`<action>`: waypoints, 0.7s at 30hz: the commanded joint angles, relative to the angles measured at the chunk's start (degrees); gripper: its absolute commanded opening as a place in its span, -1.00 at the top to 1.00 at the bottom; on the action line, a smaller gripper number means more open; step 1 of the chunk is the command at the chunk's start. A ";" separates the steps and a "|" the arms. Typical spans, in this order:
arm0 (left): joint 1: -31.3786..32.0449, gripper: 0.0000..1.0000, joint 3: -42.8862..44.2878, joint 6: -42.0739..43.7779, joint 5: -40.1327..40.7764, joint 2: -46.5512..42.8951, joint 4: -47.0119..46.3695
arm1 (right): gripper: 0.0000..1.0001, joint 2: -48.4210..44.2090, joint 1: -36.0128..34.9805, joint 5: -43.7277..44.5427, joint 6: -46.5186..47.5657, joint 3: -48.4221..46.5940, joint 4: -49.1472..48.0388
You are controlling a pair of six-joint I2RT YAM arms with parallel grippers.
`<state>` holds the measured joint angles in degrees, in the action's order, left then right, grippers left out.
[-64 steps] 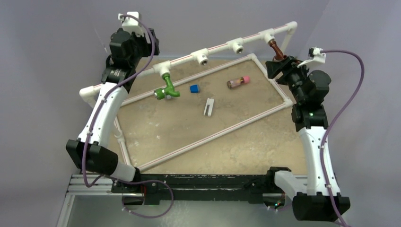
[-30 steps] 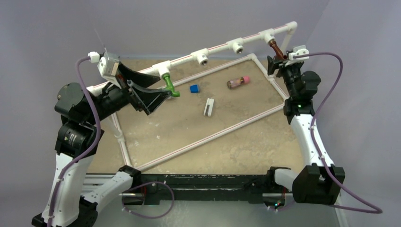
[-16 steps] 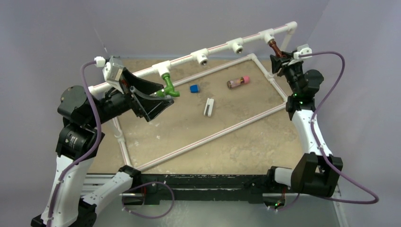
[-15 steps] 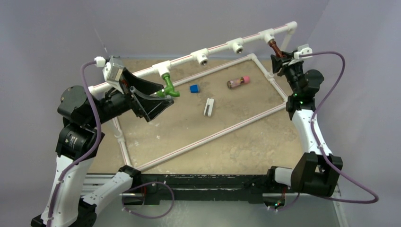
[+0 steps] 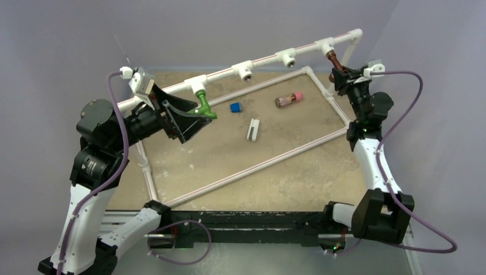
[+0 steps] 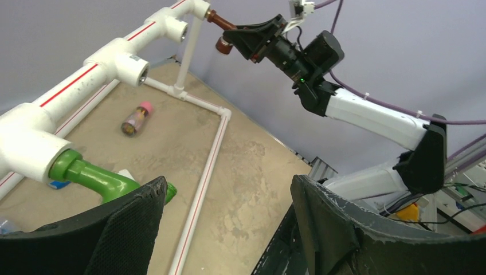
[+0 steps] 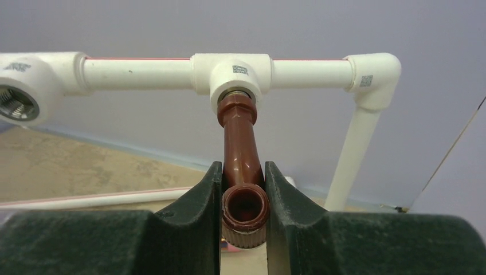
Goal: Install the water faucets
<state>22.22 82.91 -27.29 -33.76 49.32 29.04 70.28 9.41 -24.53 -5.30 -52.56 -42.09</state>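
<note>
From above, the green faucet (image 5: 203,105) hangs from the white pipe rail (image 5: 263,59), beside the left gripper (image 5: 199,113). The left wrist view shows those jaws spread wide (faucet tip hidden behind 1 finger). In the right wrist view, the right gripper (image 7: 243,197) pinches the brown faucet (image 7: 242,143), seated in the end tee (image 7: 232,71).

Even, diffuse lighting casts only faint shadows; all three views are fairly sharp, the wrist views slightly wide-angle.
</note>
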 commanded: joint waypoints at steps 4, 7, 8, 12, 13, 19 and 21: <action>0.28 -0.56 4.90 3.24 2.80 5.13 5.71 | 1.00 -8.37 -2.07 3.49 -18.21 5.86 -4.14; 0.28 -0.56 4.93 3.97 2.76 6.25 6.33 | 1.00 -12.31 -5.02 9.31 -22.13 7.23 -0.62; 0.28 -0.56 4.97 4.18 2.74 6.64 6.68 | 1.00 -13.49 -6.26 11.14 -23.30 7.57 0.80; 0.28 -0.56 5.46 4.46 7.48 8.81 9.18 | 1.00 -17.81 -11.28 17.03 -27.47 10.06 4.32; 0.28 -0.56 5.42 4.56 9.74 9.20 9.83 | 1.00 -18.67 -11.73 17.91 -27.90 10.74 4.63; 0.19 -0.53 4.34 4.51 19.60 12.66 9.40 | 1.00 -21.67 -11.95 19.35 -26.54 12.74 5.98; 0.11 -0.49 4.59 4.90 21.75 14.57 8.57 | 1.00 -22.66 -11.97 19.76 -26.04 13.54 6.14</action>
<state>22.28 86.37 -23.79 -19.84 61.12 37.78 50.22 -1.80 -4.51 -29.15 -39.99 -34.96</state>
